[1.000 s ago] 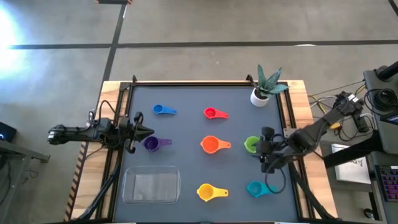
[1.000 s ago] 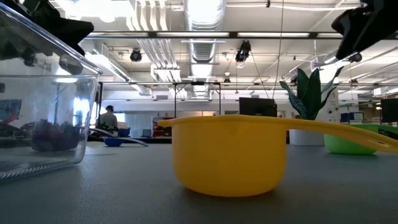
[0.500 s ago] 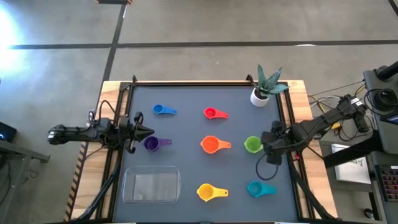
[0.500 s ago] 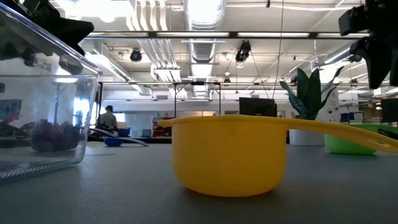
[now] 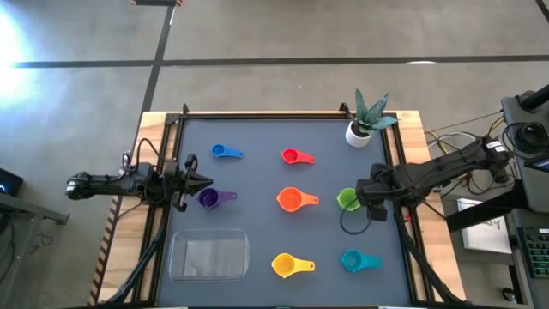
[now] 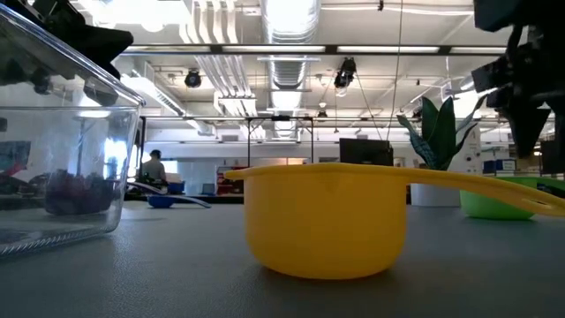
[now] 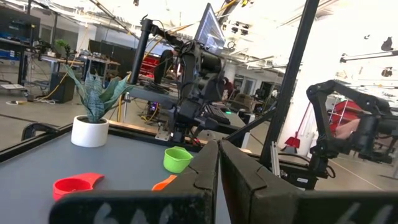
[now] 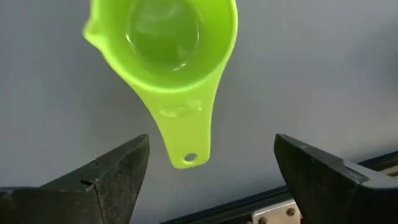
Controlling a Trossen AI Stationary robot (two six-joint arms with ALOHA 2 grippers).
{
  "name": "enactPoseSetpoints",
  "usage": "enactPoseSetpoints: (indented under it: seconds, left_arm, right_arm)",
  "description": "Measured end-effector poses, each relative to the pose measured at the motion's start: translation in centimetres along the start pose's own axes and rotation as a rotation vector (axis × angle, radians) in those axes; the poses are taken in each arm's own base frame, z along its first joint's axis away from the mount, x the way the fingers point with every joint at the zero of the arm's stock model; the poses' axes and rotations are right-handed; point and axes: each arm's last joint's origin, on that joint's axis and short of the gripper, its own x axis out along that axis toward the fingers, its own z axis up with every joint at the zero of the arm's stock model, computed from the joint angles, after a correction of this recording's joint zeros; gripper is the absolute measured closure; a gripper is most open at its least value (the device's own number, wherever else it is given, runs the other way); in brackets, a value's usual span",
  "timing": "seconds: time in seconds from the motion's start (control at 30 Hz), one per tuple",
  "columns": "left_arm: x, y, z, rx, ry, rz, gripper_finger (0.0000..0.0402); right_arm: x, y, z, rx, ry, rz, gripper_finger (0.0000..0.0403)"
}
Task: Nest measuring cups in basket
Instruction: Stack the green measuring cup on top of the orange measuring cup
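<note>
Seven measuring cups rest on their bases on the grey table: blue (image 5: 226, 152), red (image 5: 296, 157), purple (image 5: 214, 198), orange (image 5: 294, 200), green (image 5: 346, 200), yellow (image 5: 290, 265) and teal (image 5: 356, 260). The clear basket (image 5: 208, 256) stands at the near left. My right gripper (image 5: 367, 190) hangs open above the green cup (image 8: 163, 43), its fingers on either side of the cup's handle (image 8: 183, 127) without touching it. My left gripper (image 5: 193, 182) is shut and waits at the left edge, beside the purple cup.
A white plant pot (image 5: 358, 132) stands in the far right corner. A black frame rims the table (image 5: 257, 114). In the low view the yellow cup (image 6: 327, 221) fills the foreground, with the basket (image 6: 62, 159) on the left. People and equipment show in the room behind.
My right gripper has moved and come down, so that it now stands over the green cup's handle. No cup has moved.
</note>
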Motion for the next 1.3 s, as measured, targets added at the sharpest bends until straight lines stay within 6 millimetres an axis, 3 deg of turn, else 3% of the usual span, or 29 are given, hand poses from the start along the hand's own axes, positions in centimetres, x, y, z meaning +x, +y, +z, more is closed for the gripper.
enactPoseSetpoints:
  seconds: [0.3,0.77,0.97,1.13,1.3]
  left_arm:
    - [0.0,0.0,0.0,0.0,0.0,0.0,0.0402]
    - [0.0,0.0,0.0,0.0,0.0,0.0,0.0402]
    - [0.0,0.0,0.0,0.0,0.0,0.0,0.0402]
    - [0.0,0.0,0.0,0.0,0.0,0.0,0.0402]
    - [0.0,0.0,0.0,0.0,0.0,0.0,0.0402]
  right_arm:
    - [0.5,-0.2,0.8,0.033,0.012,0.039,0.0069]
    - [4.9,0.1,3.8,0.033,0.185,0.011,0.0069]
    - [5.6,0.5,4.4,-0.035,0.183,0.068,0.0076]
    - [5.0,0.4,4.2,-0.04,0.148,0.08,0.011]
    - [3.5,0.2,4.3,-0.033,0.065,0.094,0.018]
